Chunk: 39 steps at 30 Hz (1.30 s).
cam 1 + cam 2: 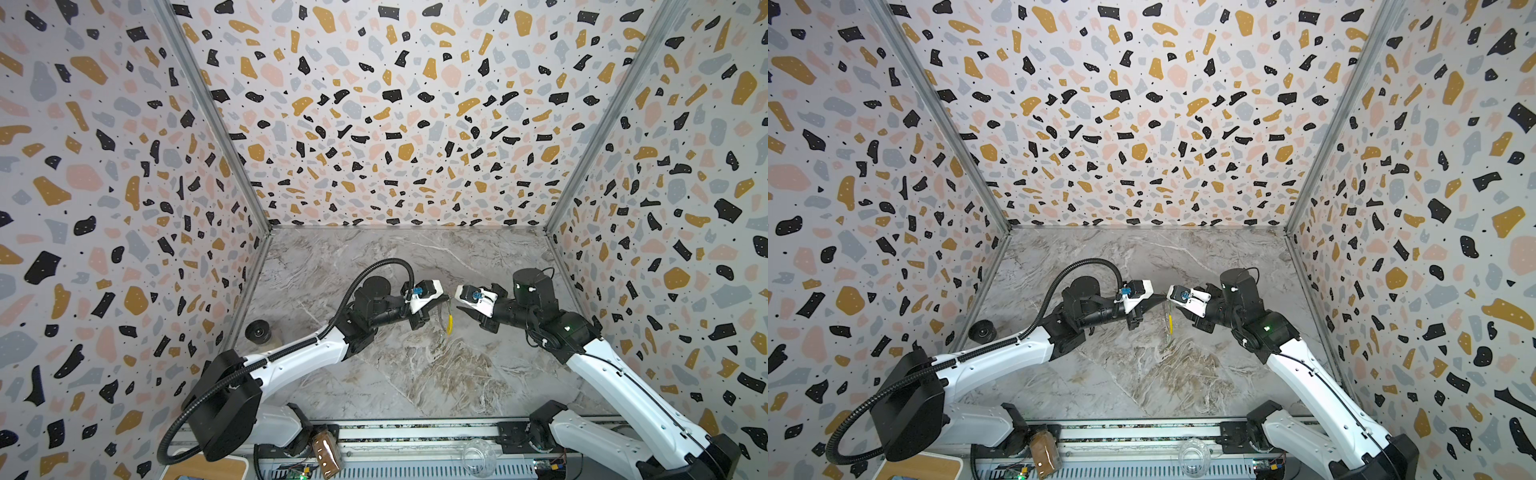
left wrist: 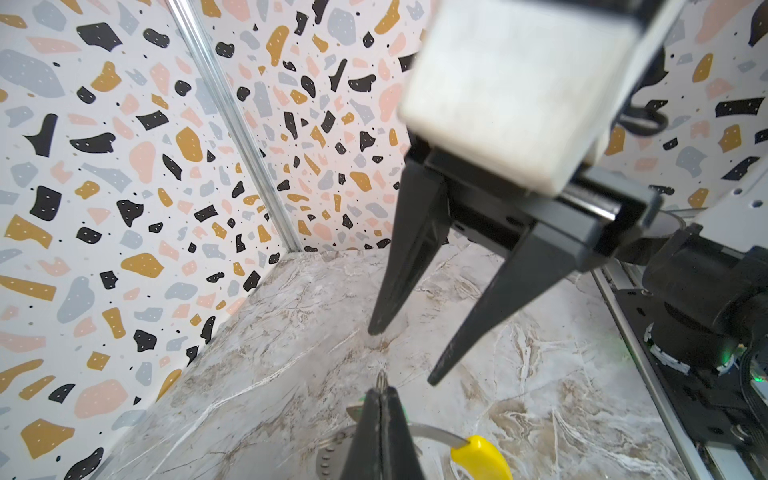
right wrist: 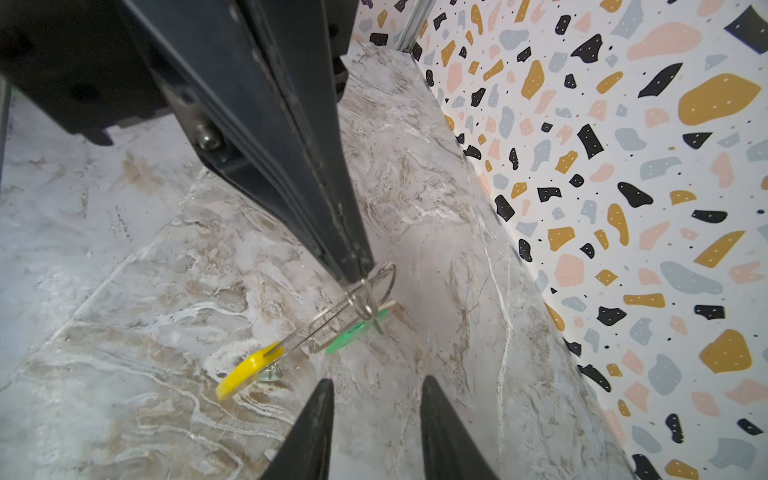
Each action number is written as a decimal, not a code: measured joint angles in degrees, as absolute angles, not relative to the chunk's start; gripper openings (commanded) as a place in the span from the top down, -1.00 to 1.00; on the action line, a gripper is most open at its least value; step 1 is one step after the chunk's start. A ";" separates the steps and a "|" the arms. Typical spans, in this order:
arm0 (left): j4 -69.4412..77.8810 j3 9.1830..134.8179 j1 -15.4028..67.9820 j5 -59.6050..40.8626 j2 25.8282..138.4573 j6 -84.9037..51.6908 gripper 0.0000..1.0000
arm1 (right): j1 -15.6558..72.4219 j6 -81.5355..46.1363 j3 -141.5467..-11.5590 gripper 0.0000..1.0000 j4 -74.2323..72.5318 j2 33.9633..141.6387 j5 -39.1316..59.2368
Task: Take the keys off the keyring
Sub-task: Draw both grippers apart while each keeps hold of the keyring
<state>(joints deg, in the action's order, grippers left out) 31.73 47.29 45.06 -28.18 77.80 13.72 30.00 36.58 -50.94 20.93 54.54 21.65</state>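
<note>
Keyring (image 3: pixel 309 327) dangles, pinched at left hand (image 3: pixel 357 272) tips.

I am working inside a lab robot test cell, terrazzo-print panels (image 1: pixel 104 166) closing me in at 9, 12 and 3 o'clock, aluminium corner posts (image 1: pixel 220 124), marble-look tabletop (image 1: pixel 415 374), my left arm (image 1: pixel 299 357) and right arm (image 1: pixel 615 382) standing on a rail (image 1: pixel 415 432) beside bare circuit boards (image 1: pixel 550 465) at 6 o'clock

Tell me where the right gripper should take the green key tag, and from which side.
Probably the free end of the green tag, pinched across its flat faces, approaching straight ahead from the right gripper. The tag hangs off the ring, which the shut left gripper holds.
</note>
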 measured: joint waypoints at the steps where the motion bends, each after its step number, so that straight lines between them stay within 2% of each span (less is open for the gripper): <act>1: 32.27 47.22 45.06 -28.18 77.80 13.32 1.00 | 30.00 35.68 -49.76 0.23 19.88 54.30 21.78; 7: 34.06 46.74 45.06 -28.03 77.80 11.33 1.00 | 30.00 31.00 -44.73 0.19 13.96 53.47 23.46; 19: 35.66 46.37 45.06 -27.94 77.43 9.85 1.00 | 30.04 25.47 -43.66 0.21 6.35 53.30 25.74; 39: 36.16 46.22 45.06 -26.70 77.43 8.54 1.00 | 30.28 21.91 -43.66 0.54 1.98 55.66 26.09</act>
<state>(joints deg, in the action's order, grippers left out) 36.16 46.22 45.06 -26.70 77.43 8.54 30.28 21.91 -43.66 1.98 55.66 26.09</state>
